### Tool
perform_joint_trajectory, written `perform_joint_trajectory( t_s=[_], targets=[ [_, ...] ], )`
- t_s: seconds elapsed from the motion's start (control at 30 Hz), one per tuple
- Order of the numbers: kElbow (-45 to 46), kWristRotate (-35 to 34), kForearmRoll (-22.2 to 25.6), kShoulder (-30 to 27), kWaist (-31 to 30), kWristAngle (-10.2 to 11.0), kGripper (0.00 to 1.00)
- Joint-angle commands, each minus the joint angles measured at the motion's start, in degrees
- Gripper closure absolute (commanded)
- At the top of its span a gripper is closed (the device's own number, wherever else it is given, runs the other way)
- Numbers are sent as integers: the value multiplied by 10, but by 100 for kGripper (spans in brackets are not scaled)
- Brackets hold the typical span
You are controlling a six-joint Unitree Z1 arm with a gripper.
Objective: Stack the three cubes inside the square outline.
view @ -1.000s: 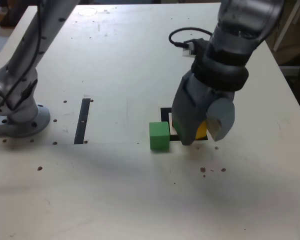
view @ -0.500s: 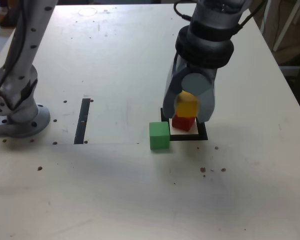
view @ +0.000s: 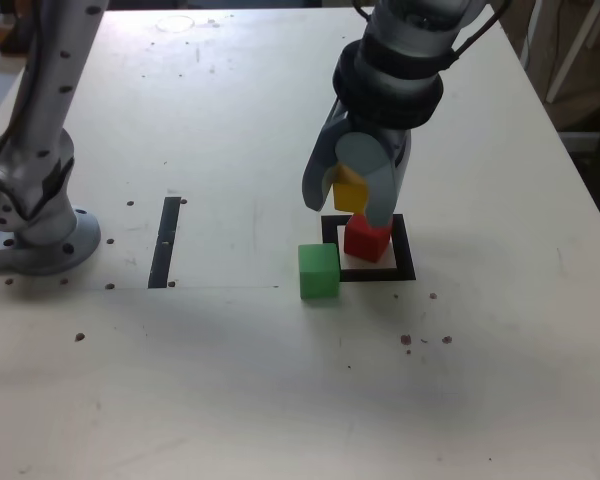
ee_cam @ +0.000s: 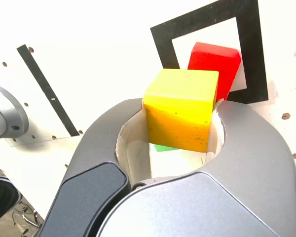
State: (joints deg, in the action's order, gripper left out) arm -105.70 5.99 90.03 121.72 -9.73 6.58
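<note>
Gripper [view: 352, 190] clamped on yellow cube [ee_cam: 182, 108], red cube [view: 366, 238] below; green cube [ee_cam: 162, 147] nearly hidden in wrist view.

We see a yellow cube [view: 348, 190] with a paler lemon upper face and a deeper amber side, a red cube [view: 366, 239], and a bright green cube [view: 319, 271]. The square outline [view: 407, 262] is a black frame around a white centre. A straight black strip [view: 165, 241] lies on the cream table [view: 230, 380], which carries small dark specks. The gripper [view: 348, 195] is grey, with off-white lining inside its jaws
</note>
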Motion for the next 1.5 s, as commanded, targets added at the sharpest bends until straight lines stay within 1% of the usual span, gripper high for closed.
perform_joint_trajectory(
  t_s=[0.0,0.27,0.6,0.87,0.9,0.93,1.07,1.1,1.13,1.33,1.47],
  targets=[
    [-8,4,3,10,2,1,67],
    [-22,17,1,32,7,1,67],
    [-32,25,1,41,16,1,67],
    [-35,27,-1,49,16,-4,66],
    [-34,28,-2,49,17,-4,62],
    [-33,30,-3,50,17,-6,54],
    [-30,36,-6,51,17,-13,14],
    [-29,37,-6,51,17,-15,6],
    [-28,37,-6,51,18,-17,2],
    [-22,37,-6,48,18,-20,0],
    [-16,35,-6,40,18,-18,0]
  ],
)
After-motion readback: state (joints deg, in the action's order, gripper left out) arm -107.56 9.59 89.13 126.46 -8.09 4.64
